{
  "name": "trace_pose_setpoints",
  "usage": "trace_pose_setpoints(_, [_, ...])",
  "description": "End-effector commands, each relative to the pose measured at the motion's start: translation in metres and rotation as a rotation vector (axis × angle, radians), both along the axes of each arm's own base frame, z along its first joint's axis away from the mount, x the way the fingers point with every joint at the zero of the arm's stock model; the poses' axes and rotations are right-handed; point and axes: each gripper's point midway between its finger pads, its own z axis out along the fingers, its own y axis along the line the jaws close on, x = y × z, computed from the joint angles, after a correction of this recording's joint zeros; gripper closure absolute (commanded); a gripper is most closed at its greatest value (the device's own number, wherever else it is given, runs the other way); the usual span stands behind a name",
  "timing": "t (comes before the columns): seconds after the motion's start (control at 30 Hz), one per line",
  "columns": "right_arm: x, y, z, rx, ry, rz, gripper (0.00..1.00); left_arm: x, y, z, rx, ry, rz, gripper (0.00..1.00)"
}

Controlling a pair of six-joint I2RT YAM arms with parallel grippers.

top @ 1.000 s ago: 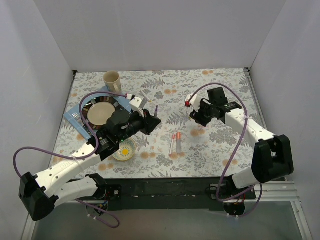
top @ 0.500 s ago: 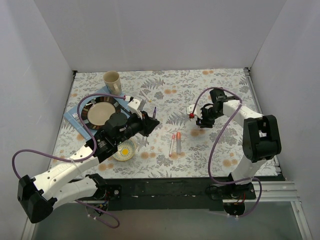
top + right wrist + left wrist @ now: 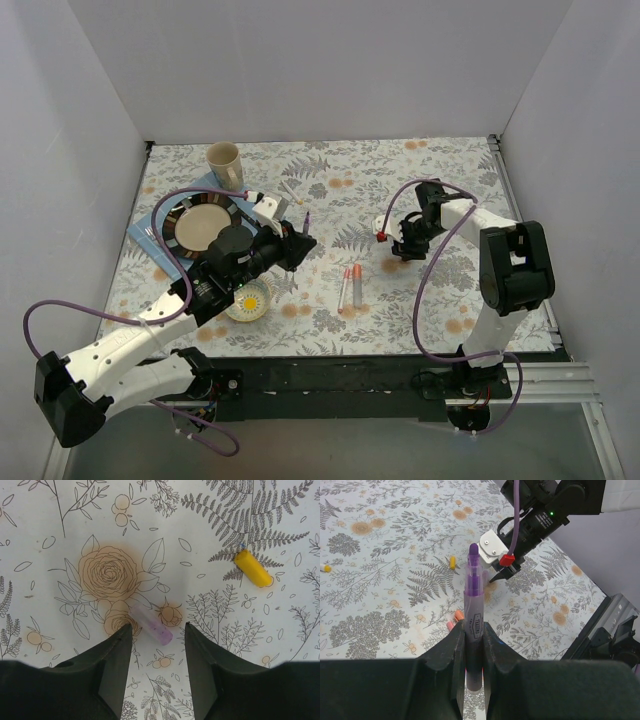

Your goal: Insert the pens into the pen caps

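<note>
Bench (image 3: 440,290): flat, covered by a matte cloth printed with grey ferns and orange blossoms.

Blue place mat (image 3: 147,222), rectangular, at far left. On it a round plate (image 3: 200,225) with a dark glossy rim and a tan centre. A beige cup (image 3: 224,160), plain and cylindrical, stood beyond the plate. A small pale bowl (image 3: 250,298) with a yellow centre sat near the left arm.

Left end effector (image 3: 475,639): black fingers clamped tight on the lower barrel of the purple pen (image 3: 474,605). The pen was held off the bench and pointed away from the wrist. Barrel was translucent violet plastic ending in a bare, rounded purple tip. Dark print ran lengthwise along the barrel; too small to read.

Two more pens lay side by side at mid-bench, pale slim barrels, one with a pink-red end (image 3: 343,288) and one with an orange end (image 3: 357,283).

Right end effector (image 3: 158,630): down at the cloth with its jaws partly spread, gripping nothing. The purple cap (image 3: 151,624) lay flat on the bench between the fingers, slanted, closer to one finger; contact with it could not be judged. The cap was a stubby translucent lilac cylinder. The yellow cap (image 3: 254,568), opaque, smooth and stubby, lay on a fern print well to one side.
</note>
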Motion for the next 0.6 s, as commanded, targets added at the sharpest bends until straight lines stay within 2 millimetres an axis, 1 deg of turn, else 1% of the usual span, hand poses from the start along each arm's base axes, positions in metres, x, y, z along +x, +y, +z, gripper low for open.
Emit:
trace_pose_setpoints(0.0, [-0.002, -0.002, -0.011, -0.019, 0.029, -0.007, 0.48, 0.001, 0.007, 0.017, -0.020, -0.051, 0.027, 1.00])
trace_pose_setpoints(0.13, [-0.003, 0.002, -0.019, -0.027, 0.043, -0.004, 0.49, 0.001, 0.008, 0.018, -0.022, -0.055, 0.033, 1.00])
trace_pose_setpoints(0.17, [-0.006, 0.005, -0.023, -0.038, 0.057, 0.004, 0.49, 0.001, 0.009, 0.020, -0.026, -0.058, 0.033, 1.00])
trace_pose_setpoints(0.27, [-0.011, 0.004, -0.028, -0.073, 0.083, -0.016, 0.55, 0.001, 0.011, 0.020, -0.028, -0.064, 0.042, 1.00])
trace_pose_setpoints(0.4, [-0.023, 0.006, -0.026, -0.081, 0.142, -0.059, 0.70, 0.001, 0.012, 0.021, -0.035, -0.066, 0.045, 1.00])
trace_pose_setpoints(0.47, [-0.024, 0.010, -0.022, -0.082, 0.147, -0.102, 0.82, 0.000, 0.012, 0.022, -0.039, -0.066, 0.047, 1.00])
trace_pose_setpoints(0.53, [-0.027, 0.011, -0.023, -0.091, 0.164, -0.169, 0.93, 0.000, 0.012, 0.024, -0.044, -0.068, 0.046, 1.00])
trace_pose_setpoints(0.57, [-0.029, 0.014, -0.022, -0.096, 0.166, -0.192, 0.94, -0.001, 0.013, 0.025, -0.045, -0.069, 0.046, 1.00])
